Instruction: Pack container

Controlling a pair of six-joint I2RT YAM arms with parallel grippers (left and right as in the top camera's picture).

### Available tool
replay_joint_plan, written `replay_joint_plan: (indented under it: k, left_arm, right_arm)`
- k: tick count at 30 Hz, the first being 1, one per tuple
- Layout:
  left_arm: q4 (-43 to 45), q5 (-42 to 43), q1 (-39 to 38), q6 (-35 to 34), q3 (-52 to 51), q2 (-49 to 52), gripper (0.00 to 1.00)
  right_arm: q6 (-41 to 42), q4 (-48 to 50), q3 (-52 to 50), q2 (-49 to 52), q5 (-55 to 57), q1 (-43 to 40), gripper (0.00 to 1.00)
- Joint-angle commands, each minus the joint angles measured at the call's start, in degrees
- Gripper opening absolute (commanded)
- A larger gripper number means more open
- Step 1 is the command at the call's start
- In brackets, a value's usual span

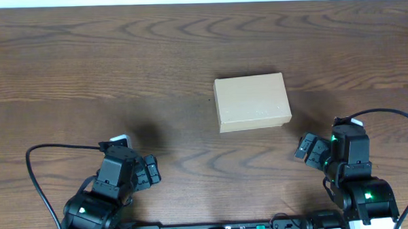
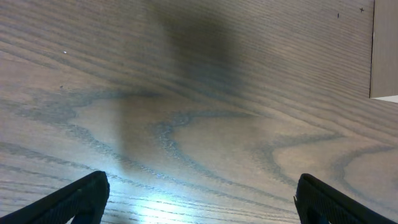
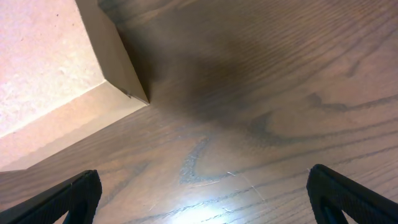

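Note:
The container (image 1: 251,102) is a small tan cardboard box with its lid down, lying flat on the wooden table right of centre. My left gripper (image 1: 141,164) hovers at the front left, well apart from the box, open with only bare wood between its fingers (image 2: 87,196). In the left wrist view one edge of the container (image 2: 385,50) shows at the far right. My right gripper (image 1: 310,148) sits at the front right, just below the box's near right corner, open and empty. The right wrist view shows that corner of the container (image 3: 43,68) at upper left, ahead of the open gripper (image 3: 202,193).
The dark wood-grain table (image 1: 121,70) spreads around the box. Black cables (image 1: 36,181) loop from both wrists out to the sides. No other loose objects show in any view.

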Motion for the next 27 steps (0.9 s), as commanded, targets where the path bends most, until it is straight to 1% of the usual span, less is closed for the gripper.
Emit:
replay_joint_plan:
  k: [1,10,18,20,22,25,27]
  left_arm:
    - [0.0,-0.37,0.2,-0.22,-0.61,-0.39,0.95]
    - [0.0,-0.37,0.2,-0.22,-0.61,-0.39,0.95]
    - [0.0,-0.37,0.2,-0.22,-0.61,-0.39,0.95]
    - [0.0,-0.37,0.2,-0.22,-0.61,-0.39,0.95]
    - [0.0,-0.37,0.2,-0.22,-0.61,-0.39,0.95]
    - [0.0,-0.37,0.2,-0.22,-0.61,-0.39,0.95]
    - [0.0,-0.37,0.2,-0.22,-0.61,-0.39,0.95]
  right_arm:
    - [0.04,-0.07,-0.15,-0.15,0.59,-0.48,0.99]
    - [0.04,-0.09,-0.17,-0.28,0.59,-0.5,0.99]
    - [-0.44,1.55,-0.17,-4.96,3.19,-0.59,0.99]
    - [-5.03,4.02,-0.2,-5.95,3.19,-0.61,0.99]
    - [-11.3,7.34,-0.26,-6.86,2.93,-0.61,0.99]
    - [-21.27,14.49,-0.98,-8.68,1.42,-0.68,0.99]
    - [-26.27,20.13,-2.36,-10.25,-0.46,-1.03,0.99]
